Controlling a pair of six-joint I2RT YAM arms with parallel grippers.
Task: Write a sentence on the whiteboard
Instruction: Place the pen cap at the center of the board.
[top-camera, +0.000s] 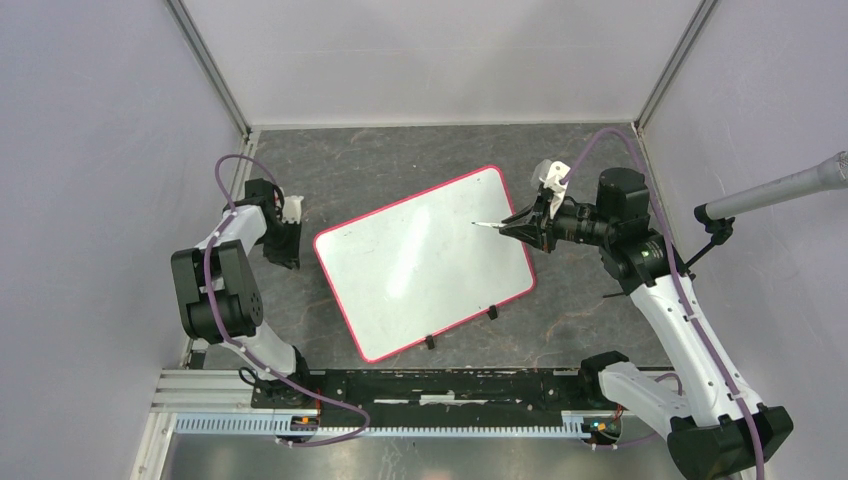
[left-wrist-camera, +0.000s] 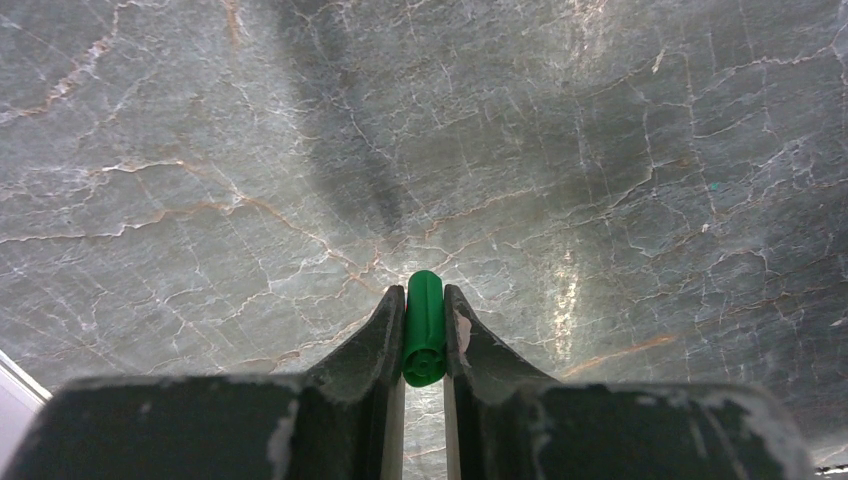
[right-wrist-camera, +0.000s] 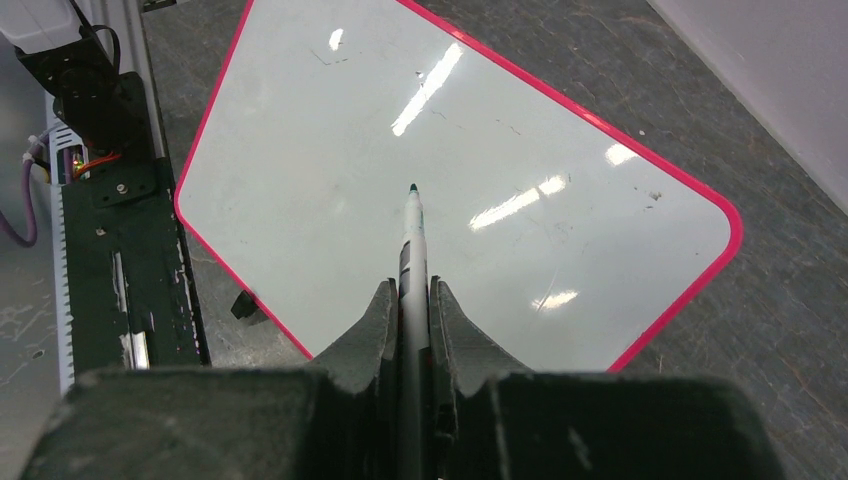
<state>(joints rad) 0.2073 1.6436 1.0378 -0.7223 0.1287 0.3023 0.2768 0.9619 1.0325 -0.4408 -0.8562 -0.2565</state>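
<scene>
The whiteboard lies tilted on the dark marble table, white and glossy with a red-pink rim. No sentence is in view on it; its face shows only glare and faint smudges. My right gripper is shut on a white marker. The marker's dark green tip points over the board's right part, well clear of it. My left gripper sits left of the board over bare table, shut on a green marker cap.
Two small black clips sit at the board's near edge. A black and metal rail runs along the table's front. A grey pole reaches in from the right wall. Grey walls close in three sides.
</scene>
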